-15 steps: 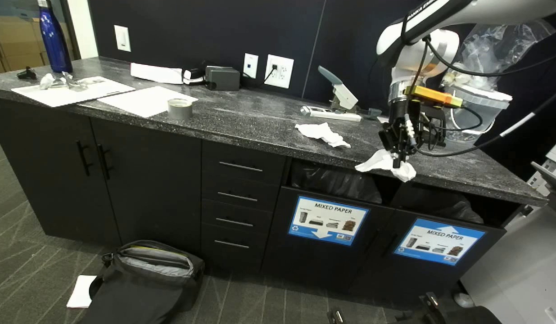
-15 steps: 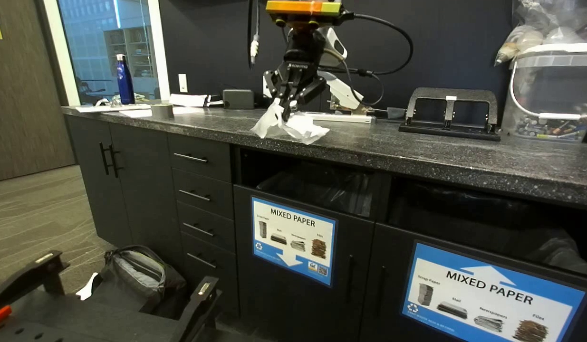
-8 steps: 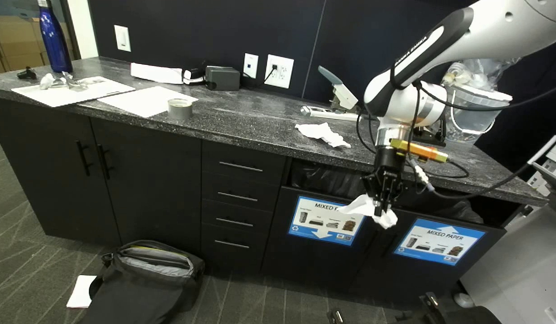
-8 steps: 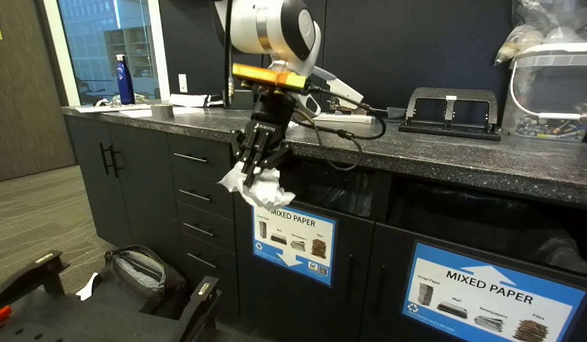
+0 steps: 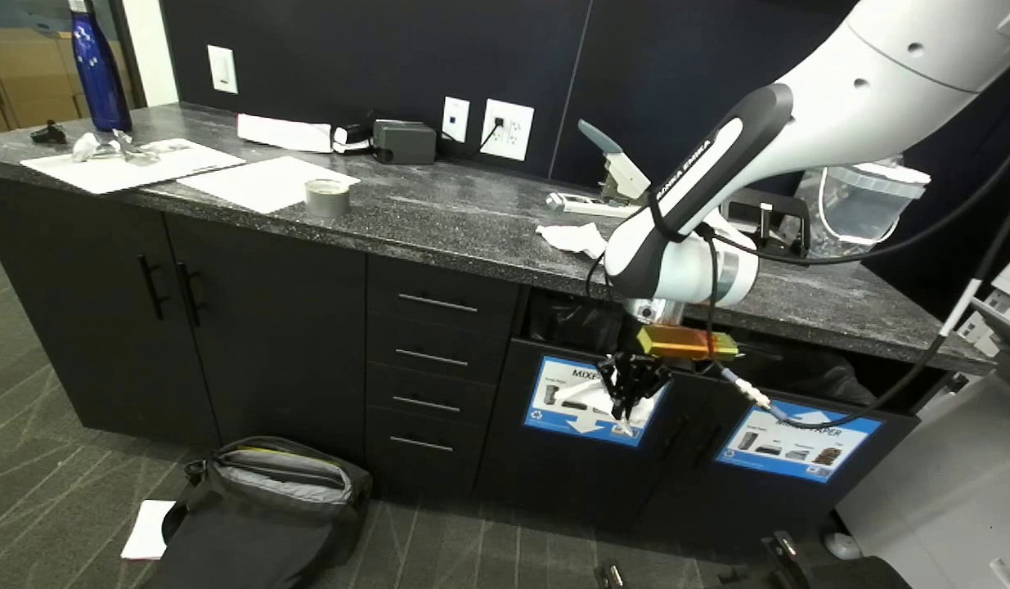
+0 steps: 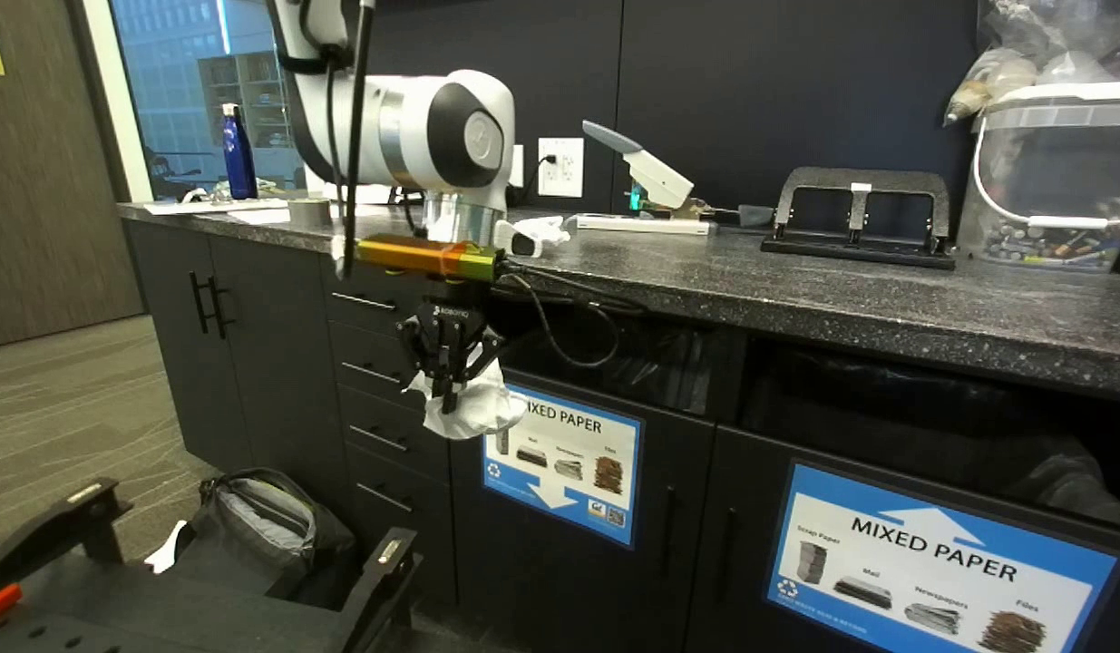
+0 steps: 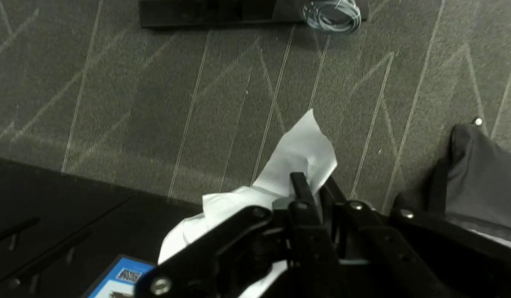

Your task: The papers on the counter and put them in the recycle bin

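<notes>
Dark wall panelling (image 6: 750, 73) is being shown behind a long, black, speckled counter (image 5: 455, 229). In front of the counter and below its front edge, a crumpled white paper sheet (image 6: 478, 417) is being suspended, pinched between the narrow-set fingers of a black, two-fingered gripper (image 7: 315, 184). In the wrist view, one pointed corner is being shown projecting past the fingertips, while a broader creased part is trailing to the other side. Light, limp handling is being presumed: crushing is not being feared, but tearing at a thin edge is being considered possible. Holding across gathered folds is therefore being recommended. On top of the counter, a second crumpled white paper (image 5: 572, 238) is being partly hidden by the white-and-black robot arm (image 5: 848, 114) in an exterior view; for it, a raised crease is being judged the best grasping place. Under the counter, a rectangular bin opening (image 6: 677, 363) lined with black plastic is being offered for release; loose flaps are being regarded as likely to catch on its lip.
</notes>
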